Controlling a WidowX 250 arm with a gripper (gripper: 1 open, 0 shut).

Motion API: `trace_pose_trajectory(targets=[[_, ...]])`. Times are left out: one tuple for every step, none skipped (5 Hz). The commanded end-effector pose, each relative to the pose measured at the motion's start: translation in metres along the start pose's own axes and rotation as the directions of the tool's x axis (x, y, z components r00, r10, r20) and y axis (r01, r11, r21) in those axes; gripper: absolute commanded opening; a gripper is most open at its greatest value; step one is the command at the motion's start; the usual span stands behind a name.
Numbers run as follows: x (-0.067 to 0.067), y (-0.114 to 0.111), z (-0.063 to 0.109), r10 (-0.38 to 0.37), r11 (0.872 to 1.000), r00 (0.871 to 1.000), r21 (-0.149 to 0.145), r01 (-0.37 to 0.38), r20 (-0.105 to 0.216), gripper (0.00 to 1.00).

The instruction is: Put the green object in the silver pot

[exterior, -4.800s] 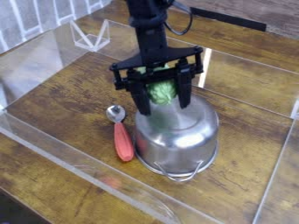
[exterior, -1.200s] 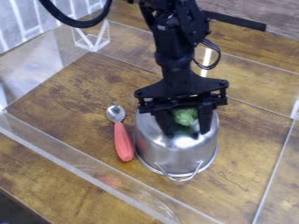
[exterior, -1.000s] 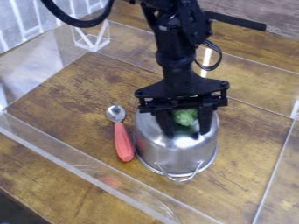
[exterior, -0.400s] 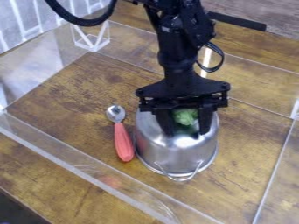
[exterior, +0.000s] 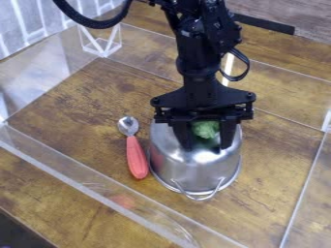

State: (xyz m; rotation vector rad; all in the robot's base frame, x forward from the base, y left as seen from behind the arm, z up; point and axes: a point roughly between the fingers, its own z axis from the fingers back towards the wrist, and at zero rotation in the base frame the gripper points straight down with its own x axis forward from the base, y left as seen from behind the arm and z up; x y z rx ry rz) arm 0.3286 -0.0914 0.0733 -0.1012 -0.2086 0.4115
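The black gripper (exterior: pixel 203 131) points down over the silver pot, its jaws part-way open with the green object (exterior: pixel 204 129) between them; whether they press on it I cannot tell. The green object is at the pot's upturned bottom, mostly hidden by the fingers, so its long axis cannot be made out. The silver pot (exterior: pixel 195 167) sits upside down, a wire loop handle facing the table's near edge. Just beside it, the red-handled spoon (exterior: pixel 135 157) lies on the wooden table (exterior: pixel 72 111), bowl toward the far edge, handle toward the near edge.
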Motion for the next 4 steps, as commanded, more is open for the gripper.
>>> trace_pose_trajectory(targets=[[-0.0299,0.0272,-0.0464,0.005,0.993,0.993,0.121,0.010,-0.121,0.00],[-0.0320,0.0298,-0.0489,0.013,0.991,0.992,0.133,0.003,-0.123,0.00],[-0.0343,0.0323,-0.0509,0.022,0.989,0.992,0.145,-0.003,-0.126,0.00],[-0.0367,0.0346,-0.0529,0.031,0.988,0.991,0.156,-0.011,-0.128,0.00]])
